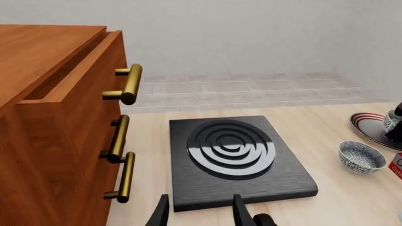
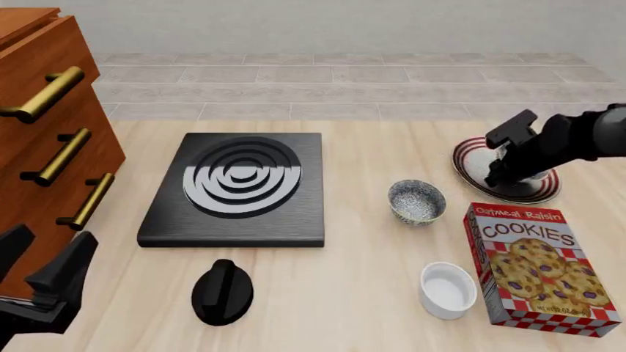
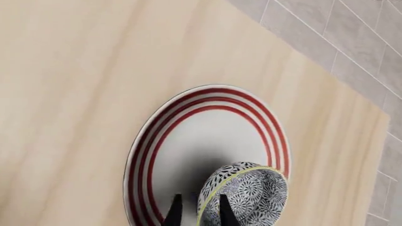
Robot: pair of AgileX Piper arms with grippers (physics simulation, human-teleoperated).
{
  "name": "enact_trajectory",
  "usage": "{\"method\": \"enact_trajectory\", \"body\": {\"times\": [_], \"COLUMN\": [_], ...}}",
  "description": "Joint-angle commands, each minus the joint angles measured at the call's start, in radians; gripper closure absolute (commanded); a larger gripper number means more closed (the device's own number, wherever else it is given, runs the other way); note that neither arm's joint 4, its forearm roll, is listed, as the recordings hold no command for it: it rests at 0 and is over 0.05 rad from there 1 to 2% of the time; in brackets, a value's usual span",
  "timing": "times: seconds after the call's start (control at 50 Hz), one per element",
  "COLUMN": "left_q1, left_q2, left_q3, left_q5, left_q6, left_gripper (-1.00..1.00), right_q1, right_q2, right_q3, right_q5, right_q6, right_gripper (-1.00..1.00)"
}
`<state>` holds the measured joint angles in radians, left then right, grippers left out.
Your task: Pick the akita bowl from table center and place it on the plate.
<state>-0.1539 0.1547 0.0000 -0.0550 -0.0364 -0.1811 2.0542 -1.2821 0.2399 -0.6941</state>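
Wood table (image 2: pixel 372 308): right jaws pinch akita bowl (image 3: pixel 244 195) rim over plate (image 3: pixel 207 127); left jaws wide; "COOKIES" box (image 2: pixel 536 268).

Your akita bowl (image 3: pixel 245 195) sits over the plate (image 3: pixel 188 141) by the table's (image 2: pixel 372 293) right edge, second bowl (image 2: pixel 417 202) just left, cookie box (image 2: pixel 538 268) and ramekin (image 2: pixel 448 290) nearer you, burner (image 2: pixel 240 187) centre, knob (image 2: pixel 223 292) before it, drawers (image 2: pixel 44 139) left.

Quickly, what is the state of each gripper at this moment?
Left gripper: open, holding nothing.
Right gripper: shut on the akita bowl rim, over the plate.
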Motion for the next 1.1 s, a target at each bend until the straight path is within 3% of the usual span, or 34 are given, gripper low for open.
{"method": "enact_trajectory", "body": {"times": [0.02,0.3,0.32,0.34,0.4,0.5,0.7,0.96,0.98,1.0,1.1], "left_q1": [-0.001,-0.003,-0.002,-0.001,-0.001,-0.004,-0.006,-0.009,-0.010,-0.011,-0.012], "left_q2": [0.017,0.040,0.041,0.042,0.044,0.067,0.103,0.132,0.127,0.113,-0.075], "left_q3": [0.000,0.000,0.000,0.000,0.000,0.000,0.000,0.000,0.000,0.000,0.000], "left_q5": [-0.016,-0.040,-0.041,-0.041,-0.043,-0.066,-0.102,-0.133,-0.128,-0.113,0.073], "left_q6": [0.001,0.000,-0.001,-0.001,-0.002,-0.002,-0.002,-0.003,-0.002,-0.003,-0.004], "left_gripper": [-1.00,-1.00,-1.00,-1.00,-1.00,-1.00,-1.00,-1.00,-1.00,-1.00,-1.00], "right_q1": [0.001,0.029,0.032,0.051,0.044,0.055,0.062,0.046,0.015,0.004,0.022], "right_q2": [0.011,0.022,0.021,0.018,0.013,-0.001,-0.039,-0.121,-0.139,-0.153,-0.193], "right_q3": [0.011,0.002,-0.002,-0.024,0.002,-0.005,0.023,0.122,0.154,0.182,0.229], "right_q5": [-0.013,0.001,0.003,0.019,0.001,0.011,-0.004,-0.069,-0.117,-0.147,-0.148], "right_q6": [-0.002,0.017,0.025,0.072,0.027,0.043,0.022,-0.050,-0.111,-0.133,-0.117], "right_gripper": [-1.00,-1.00,-1.00,-1.00,-1.00,-1.00,-1.00,-1.00,-1.00,-1.00,-1.00]}}
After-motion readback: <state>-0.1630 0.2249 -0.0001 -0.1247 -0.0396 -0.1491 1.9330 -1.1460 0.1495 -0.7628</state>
